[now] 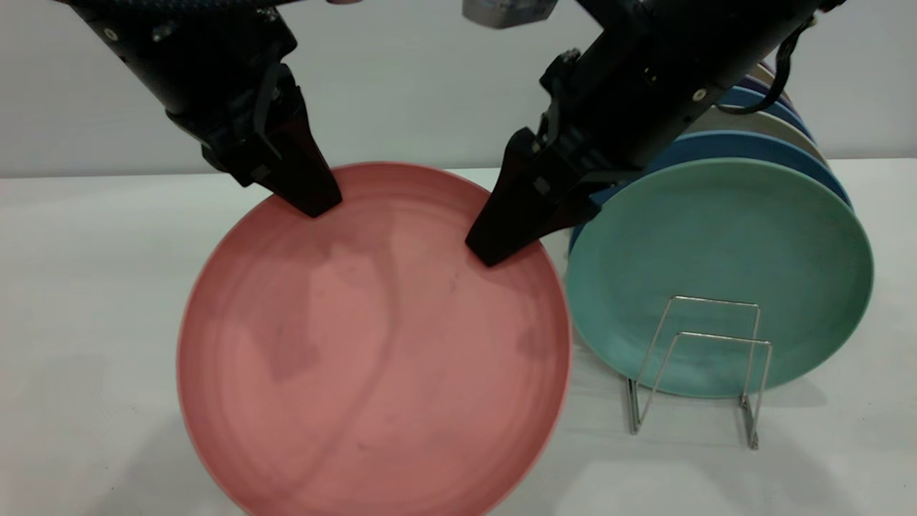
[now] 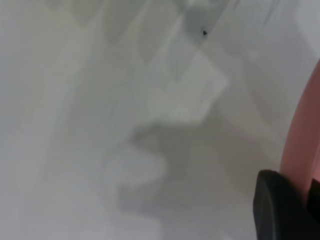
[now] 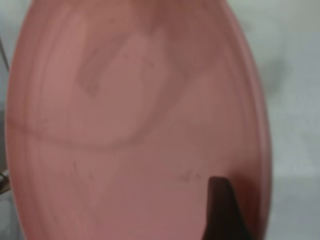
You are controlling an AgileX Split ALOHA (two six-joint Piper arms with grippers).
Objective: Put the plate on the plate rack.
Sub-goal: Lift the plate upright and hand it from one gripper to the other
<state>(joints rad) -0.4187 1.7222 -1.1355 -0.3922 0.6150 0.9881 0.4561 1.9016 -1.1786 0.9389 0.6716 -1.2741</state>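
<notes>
The salmon-pink plate [image 1: 372,358] is held up off the white table, tilted with its face toward the exterior camera. My left gripper [image 1: 315,204] is shut on its upper left rim. In the left wrist view the pink rim [image 2: 302,145] runs between the dark fingers [image 2: 277,210]. My right gripper [image 1: 494,251] is partly open around the upper right rim, with one finger [image 3: 222,210] lying on the plate's face [image 3: 130,125] and the other hidden behind it. The silver wire plate rack [image 1: 716,301] stands to the right of the plate, its front loops empty.
A teal-green plate [image 1: 716,236] stands upright in the rack behind the front loops. Behind it stand a blue plate [image 1: 745,147] and more plates. The pink plate's right edge is close to the teal plate. The white table [image 1: 86,301] extends to the left.
</notes>
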